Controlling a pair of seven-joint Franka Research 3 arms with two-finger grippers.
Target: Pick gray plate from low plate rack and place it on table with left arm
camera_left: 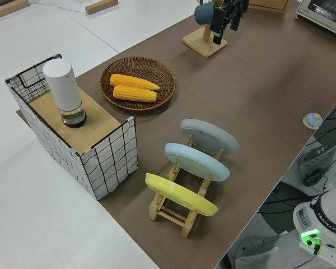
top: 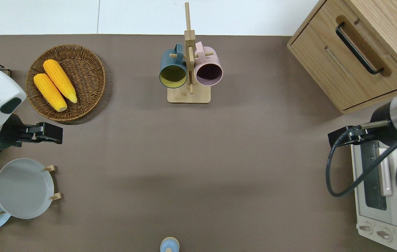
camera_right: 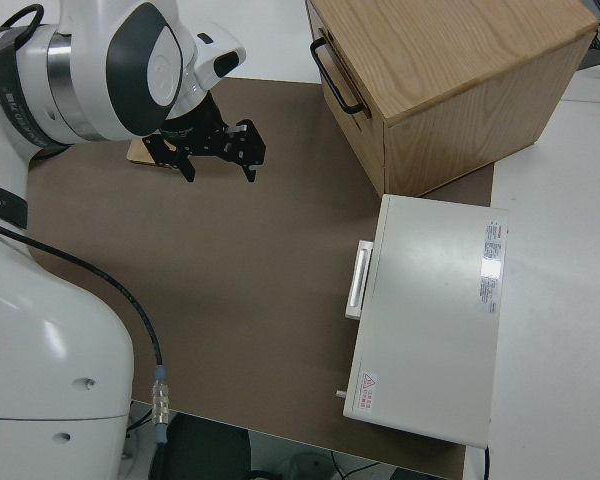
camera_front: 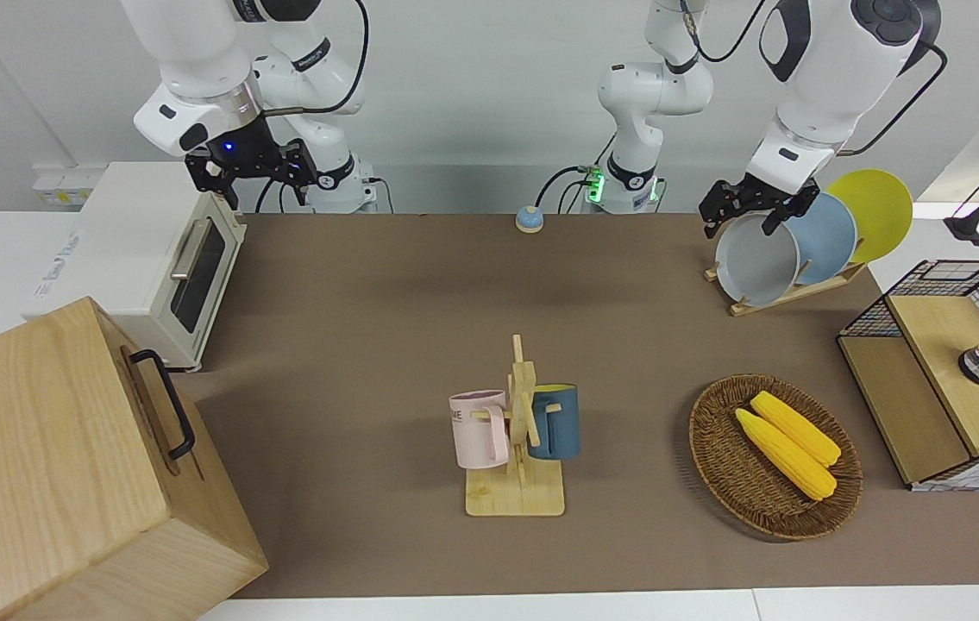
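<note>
- Left gripper [camera_front: 748, 209] fingers spread, holding nothing; in the overhead view it hangs over bare table [top: 198, 157] between the corn basket [top: 66, 82] and the low plate rack [camera_left: 182, 210].
- Gray plate [top: 23, 188] still seated in the rack, leaning on its pegs, first in the row, the light blue plate [camera_left: 197, 161] next and the yellow plate [camera_left: 181, 194] last.
- Probably stiff, smooth and breakable; light enough for a two-finger pinch, though likely to slip or swing if gripped loosely.
- Best hold looks like the exposed upper rim, one finger on each face, clear of the neighbouring plate.
- Right gripper [camera_right: 216, 152] parked, fingers apart.
</note>
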